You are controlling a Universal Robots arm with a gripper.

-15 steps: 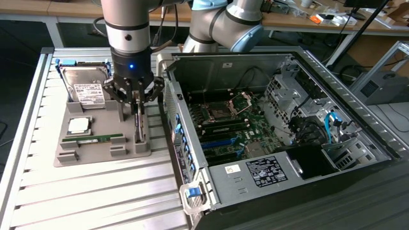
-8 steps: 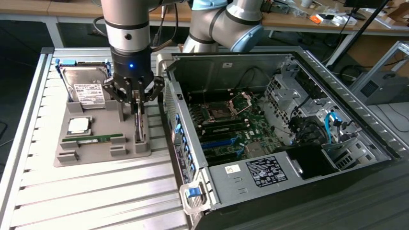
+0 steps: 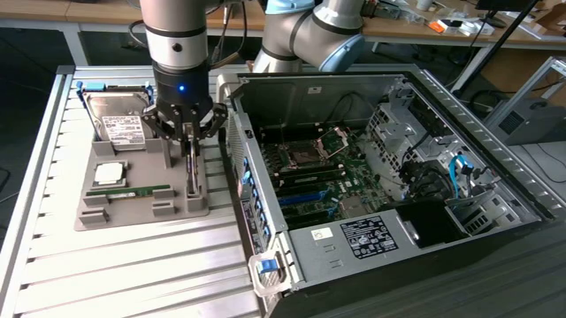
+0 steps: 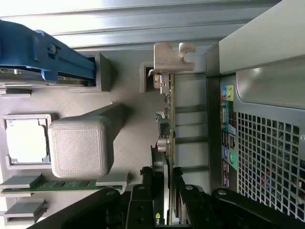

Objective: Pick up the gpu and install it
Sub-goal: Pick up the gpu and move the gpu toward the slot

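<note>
The gpu [image 3: 193, 173] is a thin green card standing on edge in the right slot of the grey holder [image 3: 132, 213], beside the open computer case [image 3: 372, 165]. In the wrist view the gpu [image 4: 170, 114] runs away from me, and its silver bracket [image 4: 172, 56] sits at the far end by a holder post. My gripper [image 3: 188, 138] hangs straight down over the card's near end. My gripper [image 4: 167, 193] has its black fingers [image 4: 148, 193] pressed against both faces of the card, shut on it. The card still rests in the holder.
On the holder lie a hard drive [image 3: 122, 120] in a blue caddy [image 4: 47, 59], a CPU [image 3: 109, 173] and a RAM stick [image 3: 132, 192]. A tall grey block [image 4: 78, 145] rises close beside the card. The case's perforated rear wall [image 4: 267, 157] stands just on the other side.
</note>
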